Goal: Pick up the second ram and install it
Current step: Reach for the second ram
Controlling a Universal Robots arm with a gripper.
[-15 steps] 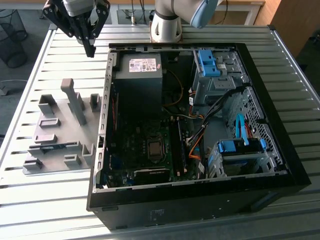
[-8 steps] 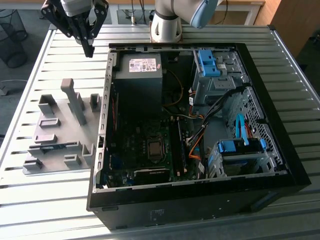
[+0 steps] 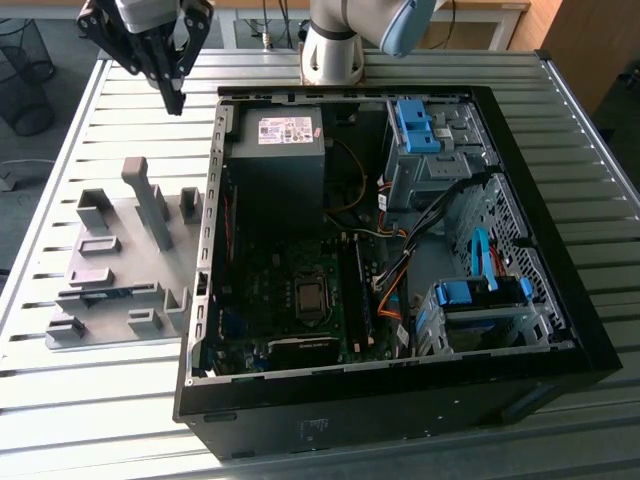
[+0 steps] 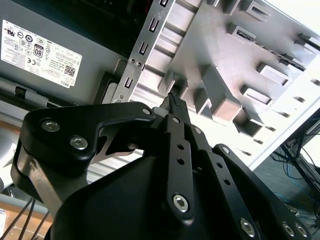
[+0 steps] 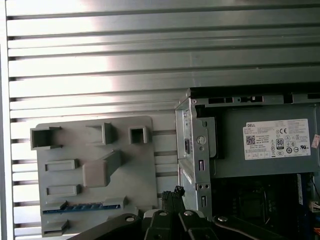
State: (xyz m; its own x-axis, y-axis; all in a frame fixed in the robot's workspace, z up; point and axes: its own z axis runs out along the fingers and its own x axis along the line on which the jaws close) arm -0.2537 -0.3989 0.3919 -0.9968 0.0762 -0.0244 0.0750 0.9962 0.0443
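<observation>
Clock directions are read on the exterior view. An open case (image 3: 560, 300) lies flat on a slatted table (image 3: 100, 410), with a grey holder (image 3: 105, 215) just beside it at 9 o'clock. Inside the case are a power supply (image 3: 275, 160) at 11 o'clock, a motherboard (image 3: 290, 300) at 7 o'clock, and blue clips (image 3: 415, 125) at 1 o'clock and again toward 4 o'clock. The arm's base (image 3: 335, 50) stands at 12 o'clock of the case.

The gripper (image 3: 176, 103) hangs above the table at 11 o'clock of the case, clear of its wall and beyond the holder's 12 o'clock edge. Its fingers are pressed together and grip nothing; both wrist views show the closed tips (image 4: 175, 100) (image 5: 172, 192).

The ram (image 5: 80, 206) shows in the first wrist view as a thin blue-green strip standing on edge in a long slot of the holder. That slot lies toward the holder's 6 o'clock side, between 6 and 7 o'clock from the gripper and well apart from it. A tall post (image 3: 150, 205) of the holder rises between the gripper and the ram, and low blocks (image 5: 102, 172) stand near the slot.
</observation>
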